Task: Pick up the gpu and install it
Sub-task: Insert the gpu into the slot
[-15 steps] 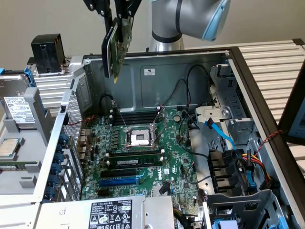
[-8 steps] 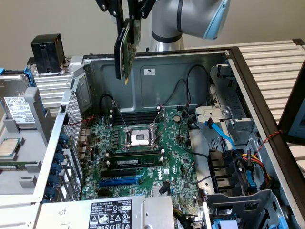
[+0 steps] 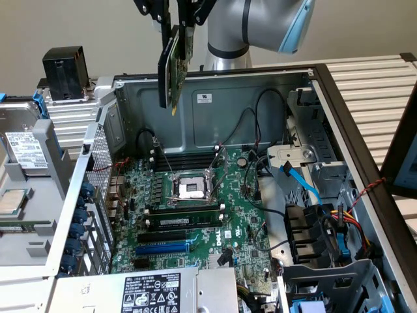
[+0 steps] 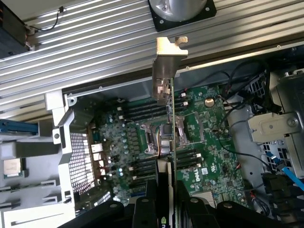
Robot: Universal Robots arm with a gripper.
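Pick-up looks done, install pending: the claw [image 3: 176, 26] is clamped on the gpu [image 3: 172, 68], hanging edge-down above the open case [image 3: 260, 98] (well clear of the motherboard [image 3: 195, 215]) — seating it prob. needs edge-to-slot alignment.

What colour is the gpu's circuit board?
The gpu board is green, clearest in the exterior view.

Robotics lab bench, with an open computer case [image 3: 228, 124], bare motherboard [image 3: 241, 215], slatted aluminium tabletop [image 3: 371, 85] and robot arm [image 3: 260, 23] overhead
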